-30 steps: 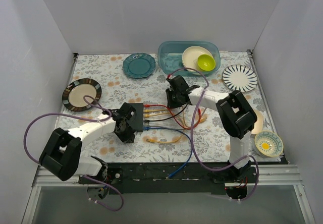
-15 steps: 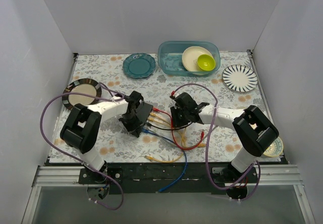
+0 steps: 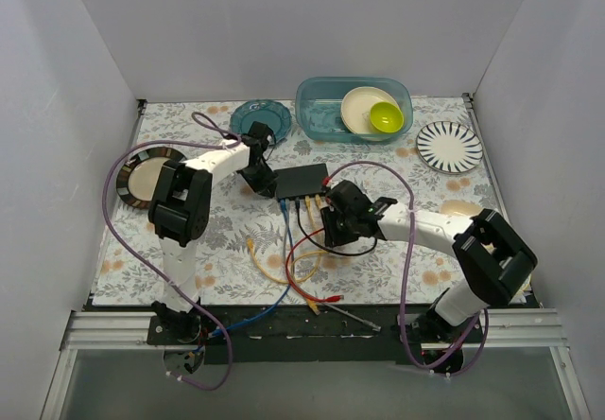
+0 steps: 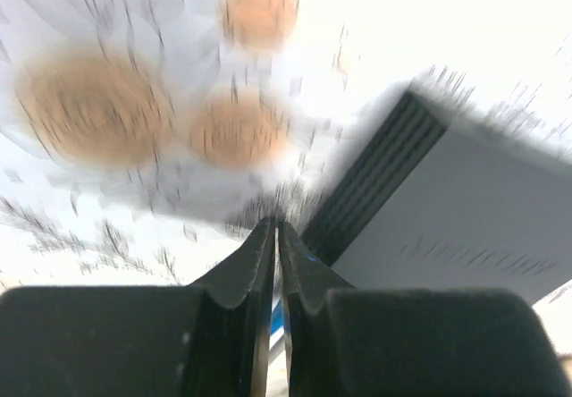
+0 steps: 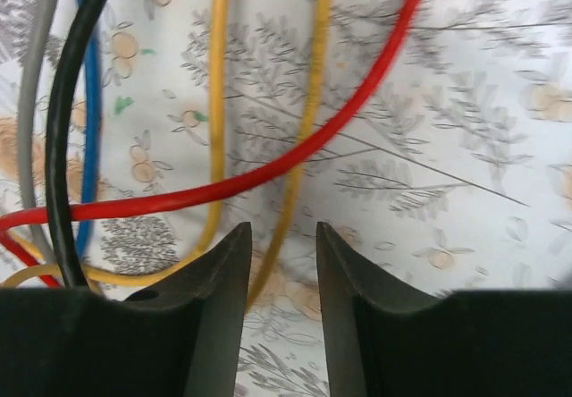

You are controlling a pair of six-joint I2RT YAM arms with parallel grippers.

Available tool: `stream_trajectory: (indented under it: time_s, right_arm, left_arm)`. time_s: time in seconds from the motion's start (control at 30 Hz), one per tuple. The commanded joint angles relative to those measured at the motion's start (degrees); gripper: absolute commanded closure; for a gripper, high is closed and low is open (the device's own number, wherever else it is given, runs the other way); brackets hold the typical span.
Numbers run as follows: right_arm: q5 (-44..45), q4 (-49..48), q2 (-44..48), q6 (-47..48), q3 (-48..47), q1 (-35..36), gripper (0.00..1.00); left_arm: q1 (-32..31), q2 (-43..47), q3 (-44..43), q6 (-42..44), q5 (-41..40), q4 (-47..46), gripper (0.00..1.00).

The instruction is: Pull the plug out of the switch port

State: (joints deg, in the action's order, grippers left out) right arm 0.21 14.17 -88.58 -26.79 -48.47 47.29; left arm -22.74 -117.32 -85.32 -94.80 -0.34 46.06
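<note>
Nearest the arm bases, a tangle of cables lies on the floral cloth (image 3: 217, 250), with a blue cable (image 5: 83, 102), a black cable (image 5: 61, 129), a red cable (image 5: 268, 175) and a yellow cable (image 5: 308, 129) among them. Just beyond, right of centre, the right gripper (image 5: 283, 236) hangs over the tangle with its fingers apart. The yellow cable runs through the gap, and whether it touches them cannot be told. Farther on lies the switch (image 3: 296, 181), a flat black box near the table's middle. Plugs (image 3: 301, 201) sit in the ports along its near long edge. At the switch's left end the left gripper (image 4: 275, 254) has its fingers pressed together, with only a slit between them. At the far side stand a teal plate (image 3: 262, 122), a blue tub (image 3: 321, 108) and a striped plate (image 3: 449, 146)
</note>
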Motion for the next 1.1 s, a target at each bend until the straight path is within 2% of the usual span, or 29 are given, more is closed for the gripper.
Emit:
stream_trajectory:
  time_s: [0.0,0.13,0.27,0.37,0.4,0.5,0.63,0.9,1.07]
  right_arm:
    - [14.7,10.8,6.5,0.4,-6.4,-0.9,0.54]
    - [19.9,10.8,11.7,1.5,-9.1,-2.6,0.45]
    - [12.9,0.7,11.2,2.8,-10.7,-8.0,0.45]
    - [10.3,-0.7,1.9,3.3,-17.4,-10.5,0.49]
    - [9.3,0.2,-3.9,4.0,-23.5,-10.8,0.5]
    - [8.3,0.4,-13.1,4.9,-32.5,-11.1,0.53]
    - [5.7,-1.6,-20.5,4.2,-38.9,-11.3,0.56]
    - [5.8,-5.3,-32.3,3.8,-46.1,-11.3,0.59]
    - [10.9,-9.5,-34.9,3.6,-45.9,-10.9,0.59]
  left_arm:
    - [1.1,1.6,-3.4,1.2,-5.3,1.0,0.94]
    - [1.2,11.2,2.1,-0.1,-10.6,1.8,0.91]
    - [1.2,18.2,10.2,-1.8,-9.5,-0.5,0.9]
    - [1.1,22.7,17.4,-3.7,-7.6,-3.2,0.89]
    - [1.1,23.9,19.5,-4.0,-6.3,-4.7,0.9]
    - [1.1,28.7,25.5,-4.8,-4.4,-6.8,0.9]
    - [1.1,34.0,31.2,-4.6,-0.3,-8.3,0.9]
    - [0.9,41.8,38.1,-3.1,6.4,-9.8,0.9]
    - [0.9,45.8,40.8,-1.8,7.0,-10.2,0.9]
